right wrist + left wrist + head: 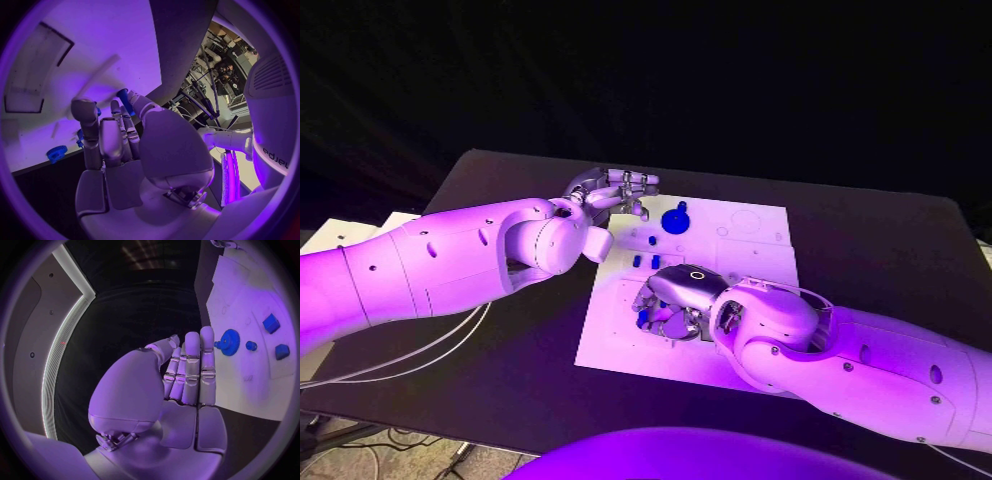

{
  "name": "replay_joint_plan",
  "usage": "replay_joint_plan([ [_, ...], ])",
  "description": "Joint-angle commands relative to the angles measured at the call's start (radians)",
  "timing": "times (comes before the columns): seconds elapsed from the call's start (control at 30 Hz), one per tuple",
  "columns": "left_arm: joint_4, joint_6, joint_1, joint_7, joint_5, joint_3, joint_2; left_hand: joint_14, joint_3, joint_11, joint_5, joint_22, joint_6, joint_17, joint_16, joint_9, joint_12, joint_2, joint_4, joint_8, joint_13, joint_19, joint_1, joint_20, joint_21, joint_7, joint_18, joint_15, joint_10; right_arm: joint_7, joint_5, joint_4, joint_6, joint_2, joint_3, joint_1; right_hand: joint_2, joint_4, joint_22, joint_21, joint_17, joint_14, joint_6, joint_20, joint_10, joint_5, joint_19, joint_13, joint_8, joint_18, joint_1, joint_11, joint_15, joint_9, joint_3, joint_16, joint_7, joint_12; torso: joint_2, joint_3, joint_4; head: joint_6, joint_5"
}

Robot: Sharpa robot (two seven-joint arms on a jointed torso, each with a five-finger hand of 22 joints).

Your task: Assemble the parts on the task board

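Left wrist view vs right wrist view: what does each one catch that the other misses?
Left wrist view: the left hand, fingers straight and together, holding nothing, beside the board's edge; two blue blocks and a small blue knob near the gear.

Right wrist view: the right hand over the board, a blue piece at its fingertips, whether it is gripped is unclear; a dark-outlined rectangular recess in the board.

Both: the white task board and a blue gear lying on it.
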State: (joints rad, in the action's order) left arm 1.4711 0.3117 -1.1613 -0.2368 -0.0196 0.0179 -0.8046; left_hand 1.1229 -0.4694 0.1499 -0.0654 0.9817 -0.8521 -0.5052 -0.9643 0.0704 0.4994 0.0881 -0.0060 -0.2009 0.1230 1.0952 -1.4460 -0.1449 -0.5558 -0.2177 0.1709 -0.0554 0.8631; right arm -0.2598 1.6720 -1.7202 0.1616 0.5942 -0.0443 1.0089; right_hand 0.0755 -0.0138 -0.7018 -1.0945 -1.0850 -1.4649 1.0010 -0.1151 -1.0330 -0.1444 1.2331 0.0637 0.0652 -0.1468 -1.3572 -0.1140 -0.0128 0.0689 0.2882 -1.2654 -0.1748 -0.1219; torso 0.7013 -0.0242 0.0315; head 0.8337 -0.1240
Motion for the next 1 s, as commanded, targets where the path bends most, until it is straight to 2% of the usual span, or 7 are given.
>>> replay_joint_plan([
  [0.03,0.0,-0.018,0.0,-0.001,-0.003,-0.001,0.002,-0.008,0.002,0.002,-0.003,0.0,0.006,0.001,-0.005,0.002,0.005,-0.001,-0.002,-0.004,-0.001,-0.001,0.003,-0.003,-0.003,-0.014,0.012,0.001,-0.005,0.01,-0.008,-0.003,0.051,0.0,-0.001,-0.001,0.014,0.002,0.034,0.026,0.044,0.017,-0.03,-0.007,0.039,-0.007,-0.023,0.0,-0.003,-0.011,0.0,-0.007,-0.015,-0.003,-0.015,0.029,-0.007,0.002,0.0,0.0006,0.0002,0.001,0.0],
  [0.3,0.0,-0.02,0.0,0.001,-0.003,-0.001,0.001,-0.008,0.002,0.002,-0.003,0.0,0.006,0.001,-0.005,0.002,0.005,-0.001,-0.002,-0.004,-0.001,-0.001,0.003,-0.003,-0.003,-0.014,0.012,0.001,-0.005,0.043,-0.031,-0.024,0.152,0.033,0.0,-0.006,0.028,0.011,0.209,0.152,0.228,0.119,-0.098,-0.023,0.165,-0.018,-0.106,0.006,-0.001,-0.038,-0.003,-0.021,-0.03,-0.002,-0.083,0.141,-0.007,-0.01,0.0,0.0015,-0.0015,-0.002,0.002],
  [0.53,-0.005,-0.024,0.0,0.003,-0.003,-0.001,-0.001,-0.009,0.003,0.002,-0.003,0.0,0.008,0.002,-0.005,0.001,0.007,-0.001,-0.002,-0.006,-0.002,-0.002,0.004,-0.004,-0.003,-0.015,0.012,0.0,-0.008,0.103,-0.195,-0.09,0.149,0.137,0.015,0.001,0.014,0.013,0.221,0.166,0.234,0.119,-0.103,-0.021,0.164,-0.016,-0.095,0.013,0.002,-0.039,-0.011,-0.016,-0.027,0.001,-0.122,0.128,-0.008,-0.06,-0.004,0.0,-0.0042,-0.022,0.018],
  [0.63,-0.006,-0.025,0.0,0.004,-0.003,-0.001,-0.003,-0.01,0.004,0.003,-0.003,0.0,0.009,0.002,-0.005,0.001,0.007,-0.001,-0.002,-0.007,-0.002,-0.003,0.005,-0.004,-0.003,-0.015,0.011,0.0,-0.009,0.118,-0.279,-0.136,0.151,0.221,0.02,0.019,-0.003,0.012,0.207,0.153,0.199,0.093,-0.083,-0.016,0.11,-0.023,-0.067,0.022,0.01,-0.037,-0.014,-0.011,-0.022,0.005,-0.139,0.092,-0.013,-0.111,-0.007,-0.0005,-0.01,-0.029,0.028],
  [0.73,-0.007,-0.025,0.0,0.0,-0.003,-0.001,-0.004,-0.011,0.004,0.003,-0.003,0.0,0.01,0.003,-0.006,0.001,0.008,-0.001,-0.001,-0.008,-0.002,-0.003,0.007,-0.004,-0.002,-0.016,0.011,0.0,-0.01,0.104,-0.314,-0.168,0.142,0.286,0.022,0.037,-0.04,-0.012,0.074,0.065,0.097,0.042,-0.059,-0.009,-0.027,-0.03,0.004,0.048,0.02,-0.016,0.005,0.007,-0.009,0.009,-0.14,0.019,-0.012,-0.187,-0.009,-0.0011,-0.0161,-0.042,0.05],
  [0.93,-0.011,-0.025,0.0,-0.011,-0.003,-0.001,-0.001,-0.012,0.006,0.004,-0.003,-0.001,0.012,0.004,-0.007,0.001,0.012,-0.002,0.003,-0.012,-0.003,-0.005,0.013,-0.006,-0.001,-0.016,0.011,-0.002,-0.013,-0.001,-0.299,-0.214,0.133,0.399,0.021,0.058,-0.033,-0.056,-0.144,-0.085,-0.06,-0.033,0.011,0.039,-0.265,-0.02,0.128,0.181,0.06,0.02,0.045,0.072,0.049,0.022,-0.184,-0.083,0.046,-0.385,-0.015,-0.0011,-0.0366,-0.07,0.072],
  [1.0,-0.012,-0.027,0.0,-0.013,-0.003,0.0,0.001,-0.013,0.009,0.004,-0.003,-0.002,0.015,0.004,-0.008,0.001,0.015,-0.003,0.007,-0.015,-0.003,-0.006,0.02,-0.007,0.0,-0.016,0.011,-0.003,-0.015,-0.05,-0.295,-0.22,0.134,0.434,0.018,0.06,-0.021,-0.075,-0.208,-0.125,-0.113,-0.047,0.026,0.055,-0.35,-0.024,0.156,0.544,0.075,0.032,0.062,0.088,0.06,0.026,-0.211,-0.115,0.058,-0.709,-0.016,0.0007,-0.0416,-0.073,0.08],
])
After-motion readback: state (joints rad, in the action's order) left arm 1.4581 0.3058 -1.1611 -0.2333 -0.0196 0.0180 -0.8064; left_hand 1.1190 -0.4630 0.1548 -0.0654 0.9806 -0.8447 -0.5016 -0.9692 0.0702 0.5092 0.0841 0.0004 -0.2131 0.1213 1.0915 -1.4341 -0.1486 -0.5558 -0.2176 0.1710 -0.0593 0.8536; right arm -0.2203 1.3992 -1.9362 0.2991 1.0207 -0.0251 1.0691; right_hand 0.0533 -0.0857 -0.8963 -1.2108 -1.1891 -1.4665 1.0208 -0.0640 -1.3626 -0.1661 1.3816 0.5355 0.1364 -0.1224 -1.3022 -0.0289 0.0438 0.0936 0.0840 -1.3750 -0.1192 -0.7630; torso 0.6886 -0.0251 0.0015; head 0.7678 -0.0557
